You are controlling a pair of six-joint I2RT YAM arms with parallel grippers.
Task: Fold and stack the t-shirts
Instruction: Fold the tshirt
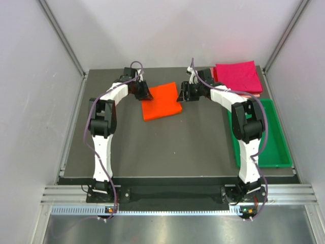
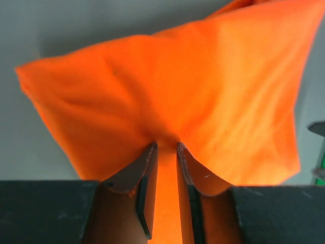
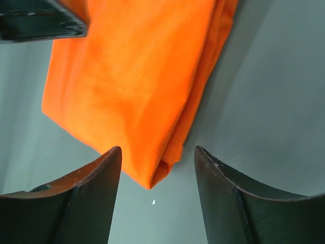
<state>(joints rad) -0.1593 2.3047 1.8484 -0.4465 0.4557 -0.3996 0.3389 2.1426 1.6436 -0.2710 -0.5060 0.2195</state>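
Folded orange shirt point(image 1: 161, 101) lies upper middle on the table point(image 1: 167, 147). Left jaws are slightly apart at its edge, right jaws wide apart astride a corner, neither clamped. It looks light and limp with sliding layers, so it is probably best pinched through the whole folded edge.

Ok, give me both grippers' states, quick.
Left gripper: open a little, orange t-shirt lying beneath its tips.
Right gripper: open wide, the shirt's folded corner between its jaws, ungripped.
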